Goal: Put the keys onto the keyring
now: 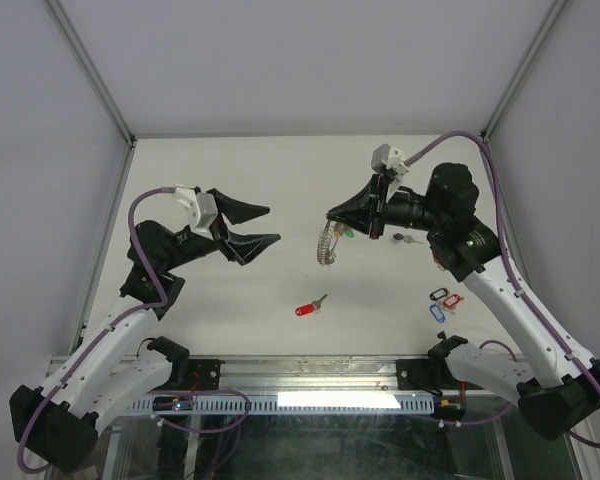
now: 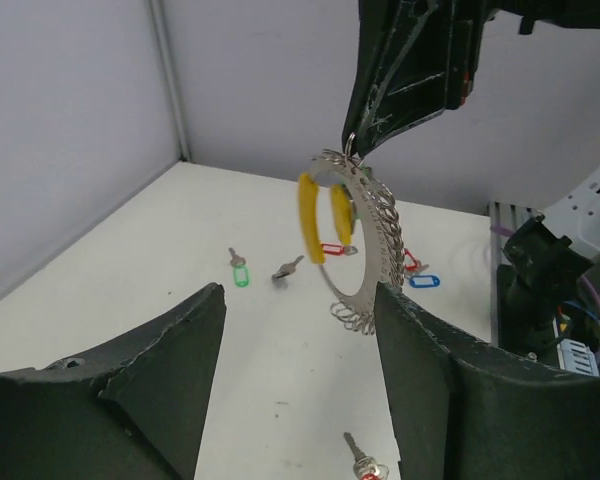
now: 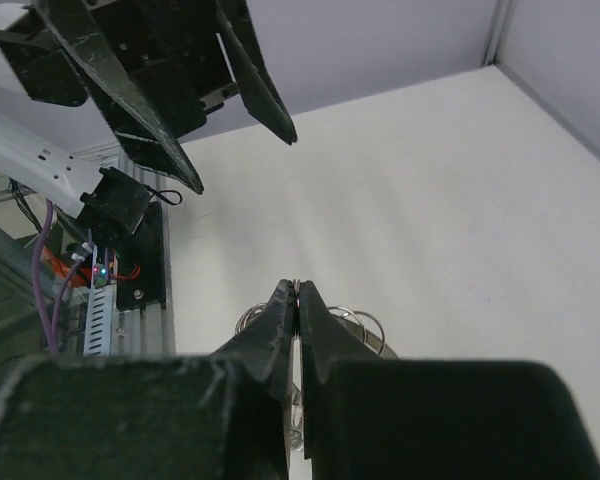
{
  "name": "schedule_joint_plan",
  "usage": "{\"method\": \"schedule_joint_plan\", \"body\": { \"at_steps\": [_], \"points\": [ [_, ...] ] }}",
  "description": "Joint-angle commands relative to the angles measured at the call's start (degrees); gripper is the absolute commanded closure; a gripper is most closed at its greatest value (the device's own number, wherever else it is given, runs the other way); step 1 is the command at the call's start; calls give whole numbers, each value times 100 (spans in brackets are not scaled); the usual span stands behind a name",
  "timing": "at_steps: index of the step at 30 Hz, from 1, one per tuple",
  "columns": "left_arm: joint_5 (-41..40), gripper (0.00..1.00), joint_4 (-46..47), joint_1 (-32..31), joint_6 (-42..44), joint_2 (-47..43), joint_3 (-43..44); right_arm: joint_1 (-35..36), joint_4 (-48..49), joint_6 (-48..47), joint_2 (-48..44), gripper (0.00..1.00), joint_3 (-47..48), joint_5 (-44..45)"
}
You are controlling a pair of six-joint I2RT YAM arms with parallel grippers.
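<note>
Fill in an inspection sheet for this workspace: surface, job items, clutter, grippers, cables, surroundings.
surface: white table, flat, with loose keys lying on it.
job's things: keyring hangs in the air from the right gripper, with yellow tags on it. A red-tagged key lies at the centre front, a green-tagged key lies under the ring area, and the red and blue tagged keys lie on the right.
clutter: nothing seen.
grippers: left gripper is open, empty and facing the ring. The right gripper is shut on the keyring.
cables: purple cables loop along both arms, clear of the keys.
surroundings: grey walls; front rail carries wiring.
</note>
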Motion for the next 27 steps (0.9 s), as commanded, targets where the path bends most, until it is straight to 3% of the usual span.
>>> {"method": "schedule_joint_plan", "body": {
  "at_steps": [1, 14, 21, 27],
  "points": [
    [624, 39, 1024, -202, 20, 166, 386, 97, 1726, -6, -309, 100, -294, -665],
    [510, 53, 1579, -961, -292, 523, 906, 325, 3651, 672, -565, 100, -728, -1095],
    [348, 57, 1579, -1350, -133, 460, 856, 442, 5107, 1869, -488, 100, -943, -827],
    [224, 66, 1641, -1547, 0, 538, 890, 685, 5527, 2368, -383, 100, -964, -440]
  ]
}}
